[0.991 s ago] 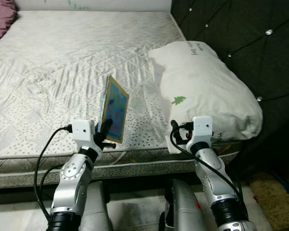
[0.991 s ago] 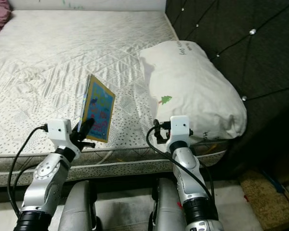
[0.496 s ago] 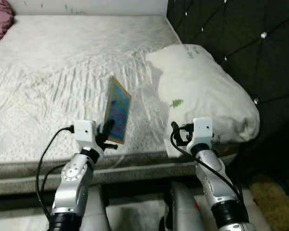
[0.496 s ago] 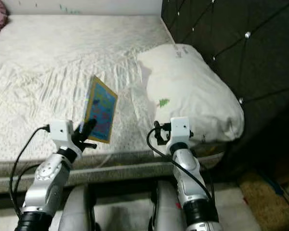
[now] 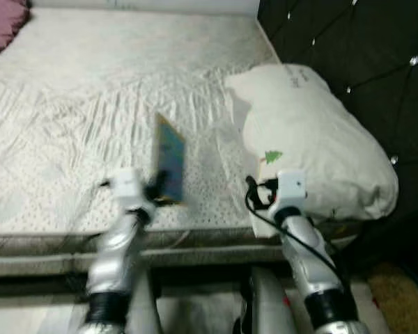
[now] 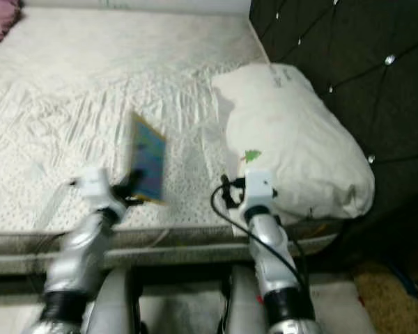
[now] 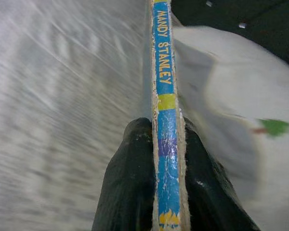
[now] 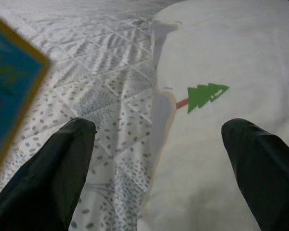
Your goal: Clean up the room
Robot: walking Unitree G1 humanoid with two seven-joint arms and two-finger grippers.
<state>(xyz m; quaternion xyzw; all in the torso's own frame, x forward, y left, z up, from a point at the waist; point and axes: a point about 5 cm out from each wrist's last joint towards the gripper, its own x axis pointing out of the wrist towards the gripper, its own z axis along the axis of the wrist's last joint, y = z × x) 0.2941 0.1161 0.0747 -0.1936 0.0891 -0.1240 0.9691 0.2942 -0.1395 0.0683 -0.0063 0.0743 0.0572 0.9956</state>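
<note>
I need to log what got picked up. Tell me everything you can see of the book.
The book is thin, with a blue spine, a yellow band and the words MANDY STANLEY; its edges look worn. Its cover is mostly blue with a yellow border. The left gripper is shut on its lower end, holding it upright above the mattress, beside the pillow and apart from it.

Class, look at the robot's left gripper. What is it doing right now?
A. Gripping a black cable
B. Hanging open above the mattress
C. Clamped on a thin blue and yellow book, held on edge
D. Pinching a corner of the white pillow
C: in the left wrist view the left gripper has a black finger on each side of the book, whose spine stands between them.
</note>
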